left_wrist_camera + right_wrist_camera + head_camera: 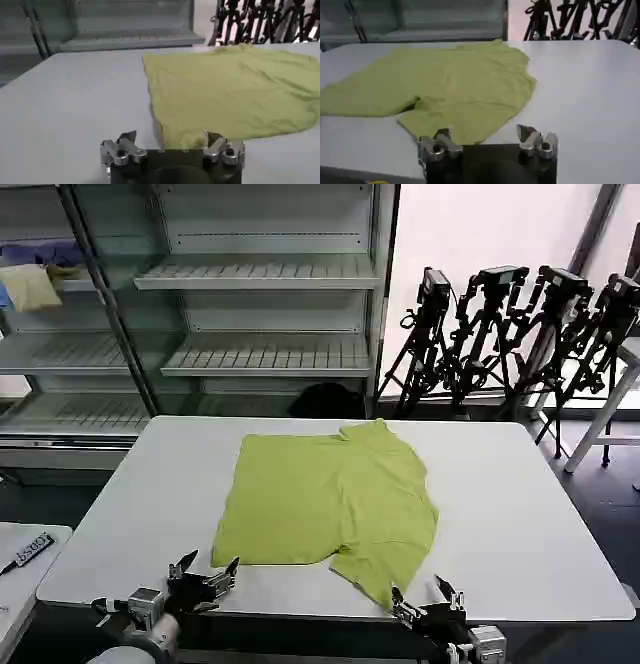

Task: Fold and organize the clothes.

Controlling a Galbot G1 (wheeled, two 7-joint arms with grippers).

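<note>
The clothes are one lime yellow-green T-shirt point(330, 502) lying flat on the white table point(520, 494), its collar end to the right. No print shows on it. My left gripper point(205, 573) hovers open at the table's front edge, just off the shirt's near left corner point(175, 135). My right gripper point(425, 599) is open too, at the front edge beside the shirt's near right tip point(455, 132). Neither holds anything. The wrist views show the left gripper point(171, 141) and the right gripper point(486, 136) with jaws wide apart.
Metal shelving point(260, 314) stands behind the table, with a pale yellow cloth point(30, 286) and a blue-purple cloth point(45, 252) on a left shelf. Camera tripods point(520, 334) cluster at the back right. A small white table point(20, 569) sits at the near left.
</note>
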